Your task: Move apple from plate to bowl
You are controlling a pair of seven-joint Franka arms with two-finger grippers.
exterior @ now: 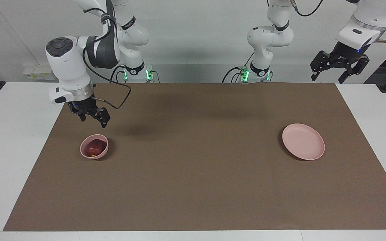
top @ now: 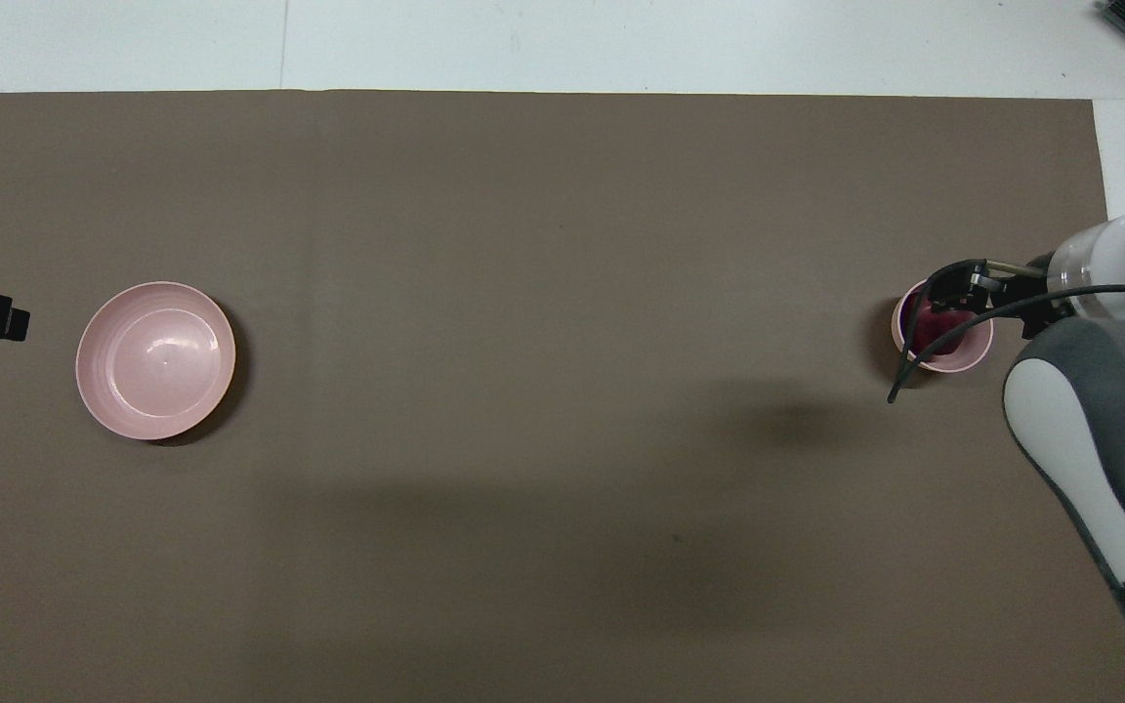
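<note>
The small round dark red apple [exterior: 94,146] lies inside the small deep pale pink bowl [exterior: 85,152], toward the right arm's end of the brown mat [exterior: 193,187]. The right gripper [exterior: 93,116] hangs in the air high above the bowl. Its jaws stand open and hold nothing, and the apple sits below them, apart from the fingertips. The apple is round, so no long axis matters here. I judge the transfer is done, and the coming move only needs this gripper to rise straight away from the bowl. The wide flat pale pink plate [exterior: 303,141] rests bare, well apart, toward the left arm's end. The left gripper [exterior: 339,67] waits high there, also open.
</note>
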